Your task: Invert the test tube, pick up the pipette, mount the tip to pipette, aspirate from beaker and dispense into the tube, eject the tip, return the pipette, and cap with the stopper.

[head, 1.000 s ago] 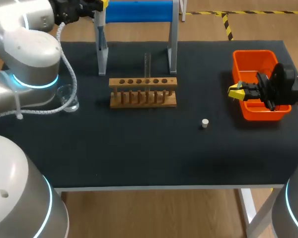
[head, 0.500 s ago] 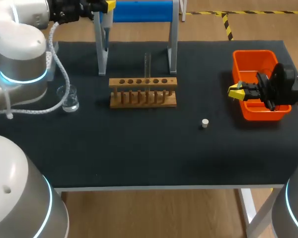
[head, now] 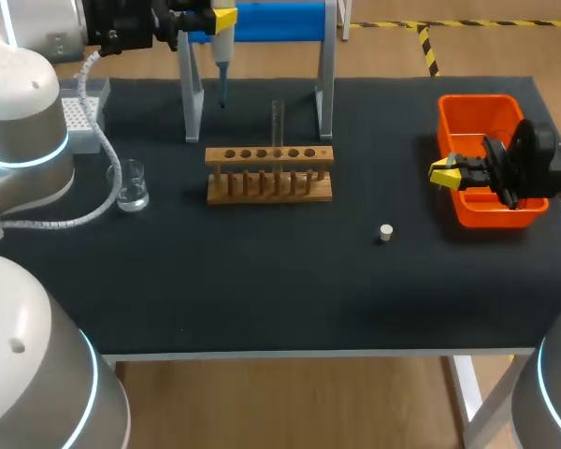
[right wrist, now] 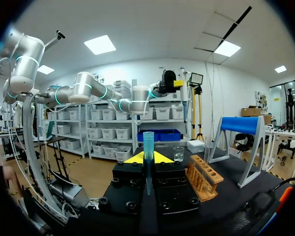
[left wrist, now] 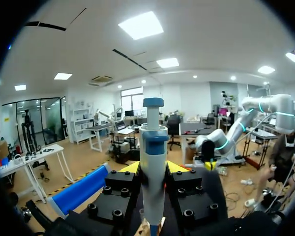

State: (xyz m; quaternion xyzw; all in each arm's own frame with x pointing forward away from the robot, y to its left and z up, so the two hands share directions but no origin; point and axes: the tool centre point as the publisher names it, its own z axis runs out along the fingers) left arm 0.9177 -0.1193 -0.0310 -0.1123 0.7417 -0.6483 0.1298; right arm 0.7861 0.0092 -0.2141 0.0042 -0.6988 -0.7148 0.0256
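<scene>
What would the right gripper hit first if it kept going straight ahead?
Likely nothing near: the right gripper aims beside the rack. Far across, the beaker stands close to that line, but depth is unclear.

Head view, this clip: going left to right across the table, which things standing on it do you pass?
tip box → beaker → wooden test tube rack → stopper → orange bin
</scene>
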